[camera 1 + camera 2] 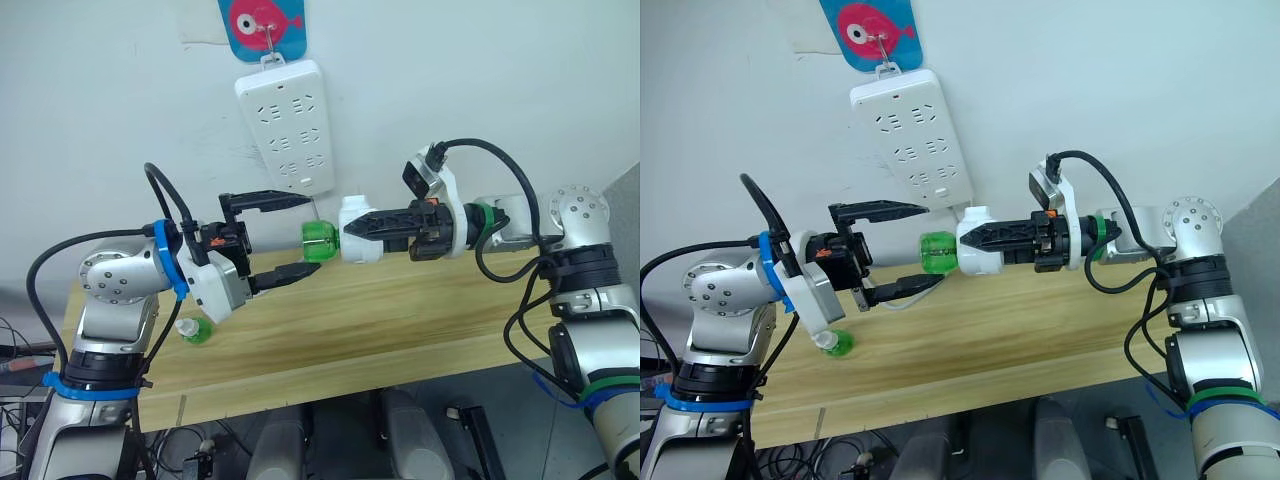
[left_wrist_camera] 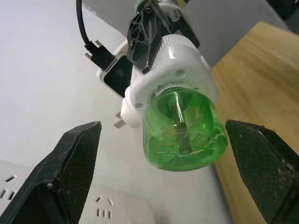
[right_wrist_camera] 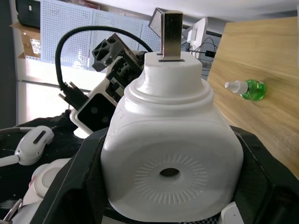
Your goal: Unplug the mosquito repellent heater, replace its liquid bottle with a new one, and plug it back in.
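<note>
Heater (image 1: 358,231): rounded white plastic, translucent green bottle (image 1: 320,241).

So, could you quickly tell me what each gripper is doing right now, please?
Left gripper: open, fingers on either side of the green bottle, not touching it.
Right gripper: shut on the mosquito repellent heater.

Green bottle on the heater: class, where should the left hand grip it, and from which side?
Grip the green bottle across its round wall, coming end-on at its base. It sticks out from the heater toward the open left hand.
</note>
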`<state>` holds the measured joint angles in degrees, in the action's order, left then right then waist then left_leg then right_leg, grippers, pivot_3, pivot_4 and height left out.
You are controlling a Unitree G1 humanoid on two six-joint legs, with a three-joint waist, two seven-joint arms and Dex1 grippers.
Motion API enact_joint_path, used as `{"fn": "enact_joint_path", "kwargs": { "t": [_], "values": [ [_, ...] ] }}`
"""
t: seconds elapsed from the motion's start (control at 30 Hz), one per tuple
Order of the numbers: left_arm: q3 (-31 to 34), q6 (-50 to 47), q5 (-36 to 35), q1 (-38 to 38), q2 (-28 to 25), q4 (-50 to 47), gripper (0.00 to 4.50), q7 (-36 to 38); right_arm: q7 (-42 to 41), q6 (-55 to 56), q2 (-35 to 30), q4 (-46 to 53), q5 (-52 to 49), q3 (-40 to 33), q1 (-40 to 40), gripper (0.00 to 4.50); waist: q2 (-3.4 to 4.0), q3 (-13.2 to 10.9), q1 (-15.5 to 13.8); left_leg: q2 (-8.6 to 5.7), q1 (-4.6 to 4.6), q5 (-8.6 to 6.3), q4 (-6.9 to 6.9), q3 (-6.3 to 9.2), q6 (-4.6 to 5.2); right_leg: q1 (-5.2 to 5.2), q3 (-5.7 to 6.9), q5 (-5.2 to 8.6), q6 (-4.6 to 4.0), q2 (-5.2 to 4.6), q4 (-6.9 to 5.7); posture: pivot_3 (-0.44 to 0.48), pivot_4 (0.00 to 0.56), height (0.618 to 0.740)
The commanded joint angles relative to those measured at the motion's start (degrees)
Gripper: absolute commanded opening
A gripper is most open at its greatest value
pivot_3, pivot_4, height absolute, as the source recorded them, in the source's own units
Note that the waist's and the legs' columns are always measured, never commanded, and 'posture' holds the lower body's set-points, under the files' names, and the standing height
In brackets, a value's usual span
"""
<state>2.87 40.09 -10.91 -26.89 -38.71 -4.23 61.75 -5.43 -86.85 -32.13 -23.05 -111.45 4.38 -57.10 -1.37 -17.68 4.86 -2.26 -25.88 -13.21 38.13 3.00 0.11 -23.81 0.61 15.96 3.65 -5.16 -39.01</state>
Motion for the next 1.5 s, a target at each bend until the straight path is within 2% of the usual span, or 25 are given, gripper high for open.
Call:
{"fn": "enact_joint_path", "kwargs": {
  "t": [0.03,0.4,0.77,1.33,1.5],
  "values": [
    [-0.71,4.94,1.03,-1.38,0.21,1.12,4.48,-1.94,-0.18,-0.78,0.64,-0.13,-1.55,-2.19,-2.07,3.01,0.00,0.00,0.05,0.00,0.00,0.00,0.00,-0.01,0.00,0.00,0.00,0.00,0.00,0.00,0.00,-0.116,0.308,0.734],
    [-3.77,12.52,1.84,-4.01,-0.98,7.53,4.48,-3.21,-0.50,-2.63,1.64,-3.81,-1.55,-2.41,-4.62,3.01,0.01,-0.01,0.13,0.00,0.00,0.00,-0.01,0.02,0.00,-0.01,0.00,0.00,0.00,0.01,0.00,-0.120,0.319,0.734],
    [-5.44,16.12,2.48,-6.28,-1.86,11.46,4.48,-5.35,-0.94,-3.94,1.48,-5.91,-1.55,-2.04,-5.73,3.01,0.02,-0.03,0.21,0.00,0.00,0.00,-0.02,0.02,0.00,-0.03,-0.02,0.00,0.00,0.00,0.00,-0.120,0.325,0.734],
    [-7.53,16.06,6.03,-7.73,-1.92,12.74,4.48,-8.62,0.83,-3.57,2.87,-6.54,-1.55,-3.05,-5.87,3.01,0.04,-0.11,0.21,0.01,-0.01,-0.01,-0.05,0.03,0.01,-0.04,-0.03,0.00,0.00,-0.02,0.01,-0.116,0.336,0.734],
    [-6.94,15.44,8.39,-7.67,-2.32,12.59,4.48,-10.53,4.24,-2.07,4.57,-5.73,-1.55,-5.46,-4.83,3.01,0.04,-0.12,0.21,0.01,-0.01,0.00,-0.07,0.03,0.01,-0.05,-0.03,0.00,0.00,-0.02,0.01,-0.111,0.335,0.734]
  ]
}}
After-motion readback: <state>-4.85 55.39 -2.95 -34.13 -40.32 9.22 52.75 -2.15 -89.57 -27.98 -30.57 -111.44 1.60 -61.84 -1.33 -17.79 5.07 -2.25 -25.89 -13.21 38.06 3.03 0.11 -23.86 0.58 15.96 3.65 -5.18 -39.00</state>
